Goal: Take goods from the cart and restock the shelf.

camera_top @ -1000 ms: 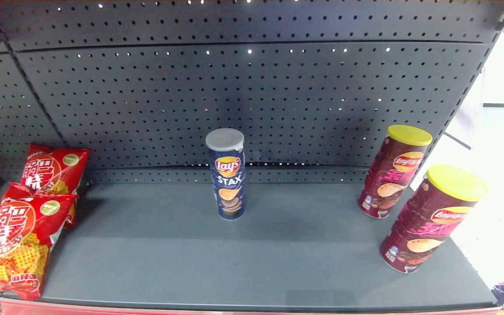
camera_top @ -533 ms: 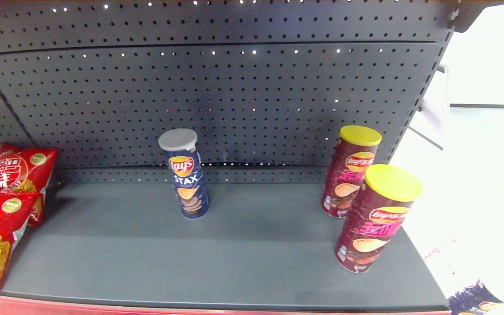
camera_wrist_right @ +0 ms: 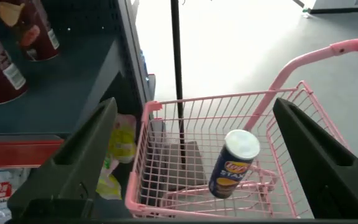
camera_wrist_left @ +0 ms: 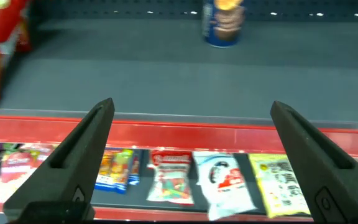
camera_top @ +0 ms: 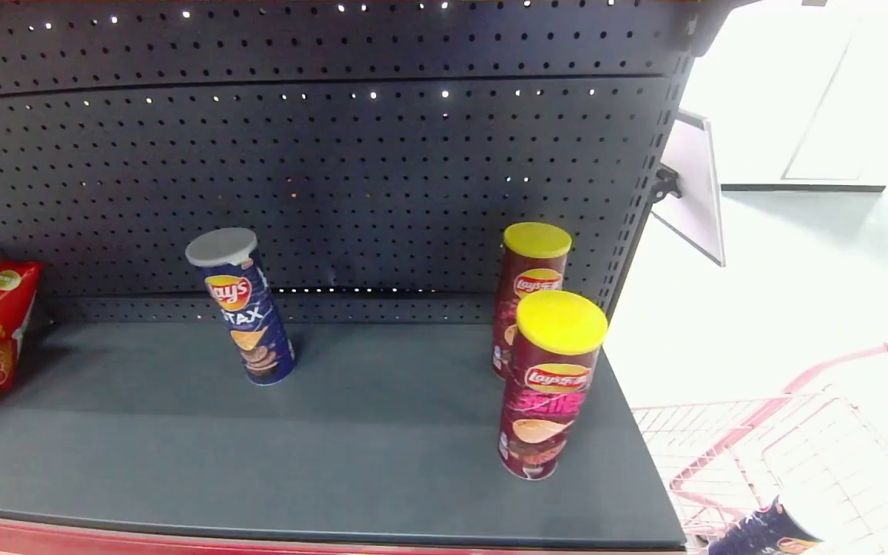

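Now the head camera has swung right, bringing the pink cart [camera_top: 852, 358] into view to the right of the shelf [camera_top: 382, 455]. A blue can [camera_wrist_right: 232, 163] leans inside the cart. The left gripper [camera_wrist_left: 191, 106] and right gripper [camera_wrist_right: 194, 102] have jaws spread, empty.

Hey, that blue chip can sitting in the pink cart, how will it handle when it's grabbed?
The blue chip can leans in the cart, so a nudge may roll it. Its smooth round wall looks slippery; likely light.
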`<state>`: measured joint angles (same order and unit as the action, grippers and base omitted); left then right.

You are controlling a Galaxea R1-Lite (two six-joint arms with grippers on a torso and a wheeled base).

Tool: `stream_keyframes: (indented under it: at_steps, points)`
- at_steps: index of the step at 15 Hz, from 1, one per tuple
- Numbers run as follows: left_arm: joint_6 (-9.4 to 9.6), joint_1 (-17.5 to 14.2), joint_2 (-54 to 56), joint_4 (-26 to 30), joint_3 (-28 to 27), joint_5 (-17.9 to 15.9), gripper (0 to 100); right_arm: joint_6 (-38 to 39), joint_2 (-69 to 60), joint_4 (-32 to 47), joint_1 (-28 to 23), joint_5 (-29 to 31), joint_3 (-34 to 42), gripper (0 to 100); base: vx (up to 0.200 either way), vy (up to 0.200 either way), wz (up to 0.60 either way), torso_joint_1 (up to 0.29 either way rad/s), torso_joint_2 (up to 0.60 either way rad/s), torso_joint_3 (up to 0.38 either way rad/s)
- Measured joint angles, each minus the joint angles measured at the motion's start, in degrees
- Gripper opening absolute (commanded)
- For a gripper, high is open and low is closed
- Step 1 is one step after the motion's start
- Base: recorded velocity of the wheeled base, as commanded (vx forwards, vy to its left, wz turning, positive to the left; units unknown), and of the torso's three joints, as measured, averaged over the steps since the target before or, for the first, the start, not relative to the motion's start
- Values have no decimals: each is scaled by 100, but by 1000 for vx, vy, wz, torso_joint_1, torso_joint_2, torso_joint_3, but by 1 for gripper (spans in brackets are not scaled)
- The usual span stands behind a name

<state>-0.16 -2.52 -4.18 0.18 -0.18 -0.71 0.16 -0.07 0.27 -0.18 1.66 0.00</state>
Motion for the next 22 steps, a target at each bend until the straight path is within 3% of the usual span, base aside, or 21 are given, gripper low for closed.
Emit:
stream_keyframes:
  at_steps: [9,22]
  points:
    - [-6,-1,0,4,0,0,100,-5,0,0,5,0,0,100,0,-200,0,2,2,3]
    - [-35,2,0,6,2,2,100,2,0,0,0,0,0,100,0,0,0,0,0,0]
